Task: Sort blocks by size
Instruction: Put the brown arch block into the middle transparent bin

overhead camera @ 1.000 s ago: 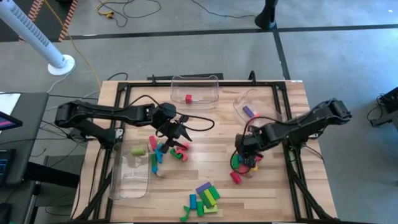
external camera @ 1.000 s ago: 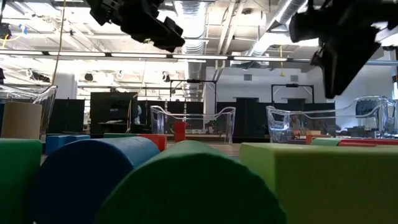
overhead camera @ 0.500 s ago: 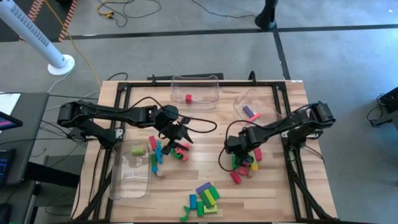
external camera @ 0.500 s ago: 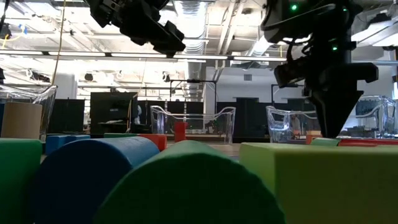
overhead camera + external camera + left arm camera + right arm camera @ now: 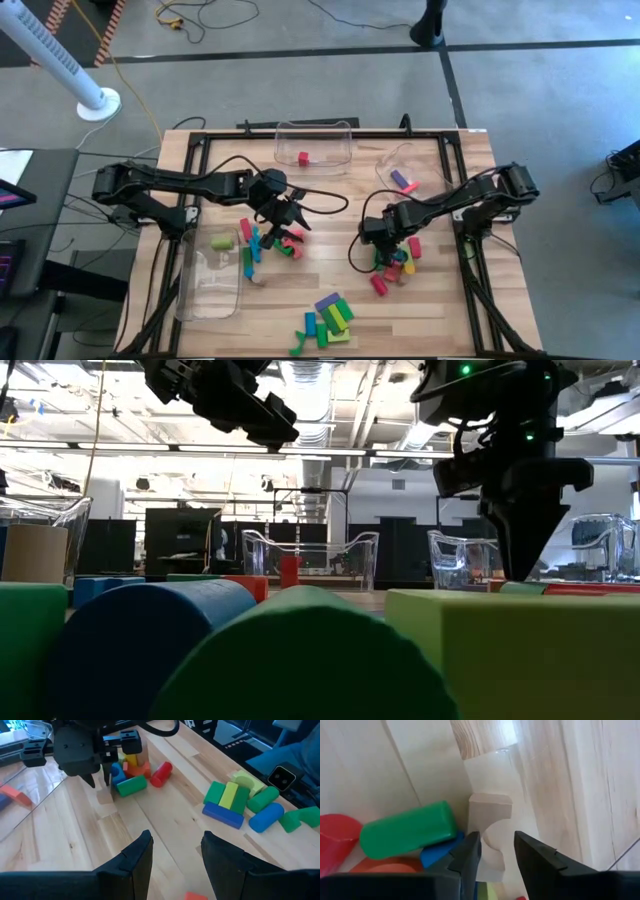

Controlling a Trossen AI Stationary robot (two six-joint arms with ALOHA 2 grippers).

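Note:
My right gripper (image 5: 375,240) is low over the table at the left side of a pile of blocks (image 5: 396,262). It is open, and its fingers stand on either side of a tan arch block (image 5: 490,822) that lies flat on the wood. That block also shows in the left wrist view (image 5: 103,797). A green cylinder (image 5: 407,831) lies beside it. My left gripper (image 5: 293,218) is open and empty, raised above a second pile of blocks (image 5: 265,242). A third pile (image 5: 328,320) lies near the front edge.
A clear bin (image 5: 313,145) at the far edge holds a red block (image 5: 303,158). A tipped clear bin (image 5: 405,168) at the far right holds a purple block (image 5: 400,181). A clear bin (image 5: 212,280) at the left holds a green block (image 5: 221,242).
My right gripper has gone toward the table's left edge and down, from over its pile of blocks to the pile's left side, close to the table.

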